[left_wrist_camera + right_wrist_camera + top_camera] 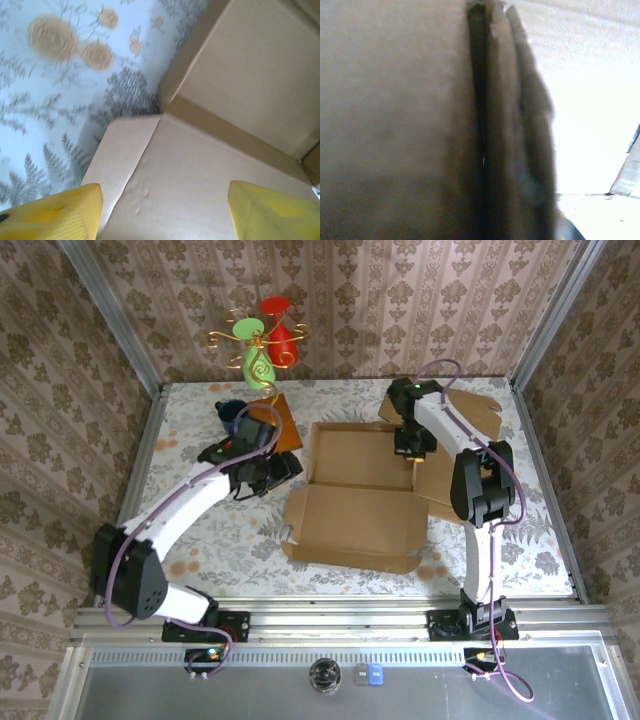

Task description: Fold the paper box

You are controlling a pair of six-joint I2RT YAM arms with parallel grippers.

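Your left claw (278, 472) is released: yellow fingertips (55, 217) stand wide apart with nothing between them. The paper box (355, 505) lies flat on the counter (190, 530), just right of that claw, with its left flap corner directly below the fingertips. Your right claw (412, 447) is clenched over the box's far right part. From its wrist view you get blurred cardboard edges close up, so can't tell if it's pinching any

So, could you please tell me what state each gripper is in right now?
Left gripper: open, holding nothing, over the box.
Right gripper: closed, apparently on the box's right edge.
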